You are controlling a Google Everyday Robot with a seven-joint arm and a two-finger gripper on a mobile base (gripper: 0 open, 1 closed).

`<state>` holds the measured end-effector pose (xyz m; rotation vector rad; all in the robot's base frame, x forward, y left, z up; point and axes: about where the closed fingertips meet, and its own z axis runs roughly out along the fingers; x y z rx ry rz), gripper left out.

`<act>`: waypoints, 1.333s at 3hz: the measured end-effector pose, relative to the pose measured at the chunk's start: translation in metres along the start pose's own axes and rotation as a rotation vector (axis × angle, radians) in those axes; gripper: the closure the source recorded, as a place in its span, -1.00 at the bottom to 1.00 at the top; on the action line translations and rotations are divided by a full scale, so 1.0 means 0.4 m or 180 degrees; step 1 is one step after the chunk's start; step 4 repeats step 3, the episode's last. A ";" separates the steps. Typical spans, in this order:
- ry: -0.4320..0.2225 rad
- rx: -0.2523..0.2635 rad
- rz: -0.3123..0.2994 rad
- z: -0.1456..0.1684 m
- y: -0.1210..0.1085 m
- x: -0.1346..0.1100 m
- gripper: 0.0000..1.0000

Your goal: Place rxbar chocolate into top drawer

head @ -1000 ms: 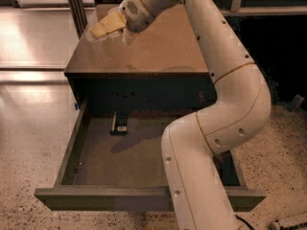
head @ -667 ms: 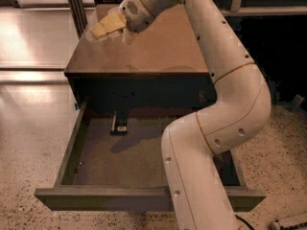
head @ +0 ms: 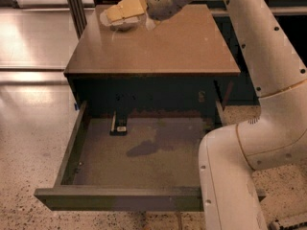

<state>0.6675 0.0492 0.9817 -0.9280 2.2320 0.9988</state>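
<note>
**Top drawer** (head: 120, 199): standing pulled out wide beneath the cabinet top (head: 158, 47), with its grey-brown floor showing.

**Gripper** (head: 125, 11): hovering over the cabinet top's far left corner, well apart from the drawer. It is open.

**Rxbar chocolate** (head: 118, 123): lying flat inside the drawer, near its back left. It is probably handling as light, fairly stiff and slick-wrapped, so pinching across its narrow width at mid-length is looking safest. It is showing as a small black rectangle with a pale mark at its near end.
</note>
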 end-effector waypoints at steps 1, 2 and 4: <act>-0.0412 0.0632 0.0375 -0.101 -0.043 0.035 -1.00; -0.0857 0.1188 0.0577 -0.213 -0.025 0.067 -1.00; -0.1229 0.1623 0.0593 -0.362 0.098 0.121 -1.00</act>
